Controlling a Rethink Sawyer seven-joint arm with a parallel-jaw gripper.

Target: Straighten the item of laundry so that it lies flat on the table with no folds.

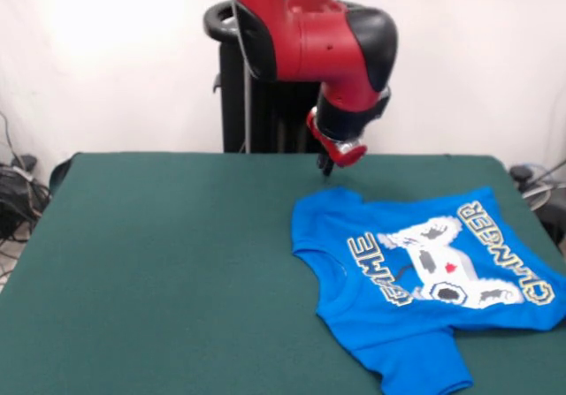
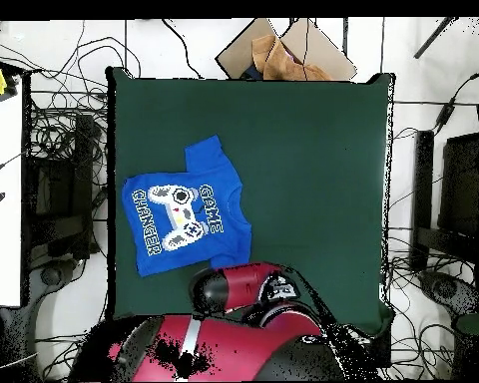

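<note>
Dark green felt-like cloth covers the large rectangular table (image 1: 159, 254), which fills most of both views, with a white wall behind it. On it lies the small bright blue short-sleeved T-shirt (image 1: 416, 280), printed with a white pixel game controller and the words "GAME CHANGER". From the front camera it sits toward the table's right side, print facing up.

I judge the shirt mostly spread but not flat: the sleeve nearest the front camera lies spread out, but the hem edge runs unevenly. That is likely what is left to smooth.

My red and black arm reaches down from its pedestal, and its gripper (image 1: 329, 167) hangs just above the table beside the shirt's far sleeve. I think it sits there to work that corner. The dark tip is small and set closed, and I cannot tell whether it touches the cloth.

Nothing else rests on the table, so I see no obstruction. Beyond its far end, in the overhead view, lies a brown cardboard piece (image 2: 283, 55), and black cables (image 2: 59, 85) trail across the floor around the table.
</note>
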